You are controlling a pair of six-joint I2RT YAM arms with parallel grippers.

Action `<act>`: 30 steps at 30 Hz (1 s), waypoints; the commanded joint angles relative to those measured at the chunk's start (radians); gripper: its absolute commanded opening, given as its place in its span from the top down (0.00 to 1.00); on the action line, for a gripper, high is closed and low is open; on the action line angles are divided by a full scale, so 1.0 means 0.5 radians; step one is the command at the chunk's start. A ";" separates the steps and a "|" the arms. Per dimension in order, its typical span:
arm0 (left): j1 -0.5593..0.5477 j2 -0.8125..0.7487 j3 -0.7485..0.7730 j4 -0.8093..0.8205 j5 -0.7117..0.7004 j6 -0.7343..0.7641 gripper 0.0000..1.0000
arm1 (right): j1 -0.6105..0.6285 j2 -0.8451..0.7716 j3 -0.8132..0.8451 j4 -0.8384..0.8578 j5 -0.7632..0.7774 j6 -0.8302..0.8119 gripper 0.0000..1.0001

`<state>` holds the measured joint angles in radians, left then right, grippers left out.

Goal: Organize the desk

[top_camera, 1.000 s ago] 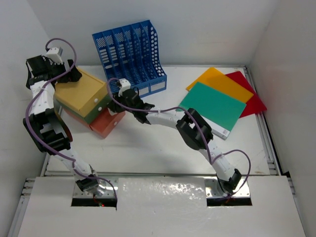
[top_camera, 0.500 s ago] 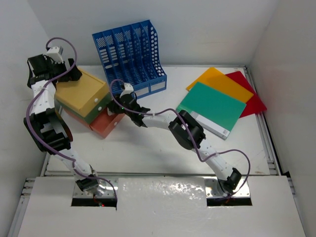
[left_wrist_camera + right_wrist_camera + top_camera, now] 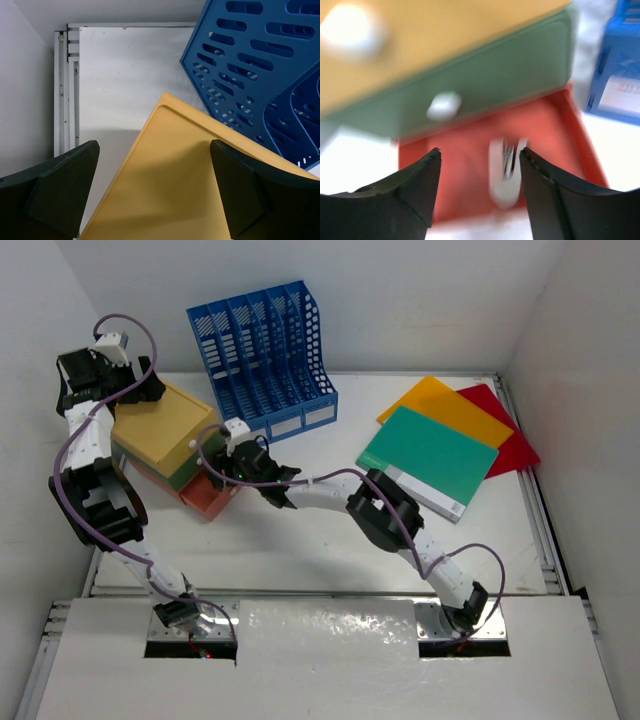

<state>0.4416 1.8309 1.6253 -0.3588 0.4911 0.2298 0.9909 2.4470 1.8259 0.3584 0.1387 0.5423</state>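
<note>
Across the whole view, tabletop (image 3: 300,550): a wide white surface with metal rails at its edges and white walls around it. Both arms are mounted at its near edge.
Far left, drawer box (image 3: 160,425): three stacked layers set at an angle, yellow on top, green in the middle, orange-red at the bottom. The bottom drawer (image 3: 212,498) juts out past the green one.
Far centre, file rack (image 3: 262,345): blue, slotted and upright, just beside the far right corner of the drawer box.
Far right, folders: a green folder (image 3: 430,455) lies flat on top. It overlaps a yellow-orange folder (image 3: 445,402) and a red folder (image 3: 508,440), which lies nearest the right wall.
Left tool (image 3: 154,150): its fingers are spread wide and hold nothing. It hovers over the far end of the box's yellow top, and its wrist view shows the file rack to its right.
Right tool (image 3: 480,152): its fingers are apart and hold nothing. It points at the front of the drawer box, level with the jutting bottom drawer.
Right wrist view: blurred. A small white knob (image 3: 444,105) shows on the green front, and another on the yellow front. A pale object (image 3: 505,172) sits in the orange-red drawer, seen between the fingers, too blurred to identify.
</note>
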 commanded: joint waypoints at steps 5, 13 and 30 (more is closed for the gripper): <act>-0.030 0.179 -0.041 -0.295 -0.246 0.114 0.09 | 0.071 -0.724 -0.889 0.503 -0.265 -0.661 0.75; -0.042 0.189 -0.060 -0.298 -0.258 0.120 0.09 | 0.052 -0.538 -0.983 0.360 -0.359 -0.628 1.00; -0.042 0.213 -0.115 -0.286 -0.280 0.142 0.09 | -0.024 0.318 0.182 0.498 -0.450 -0.262 1.00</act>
<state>0.4313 1.8477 1.6360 -0.3271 0.4671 0.2298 0.9730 2.5740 1.7935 0.5377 -0.1040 0.3981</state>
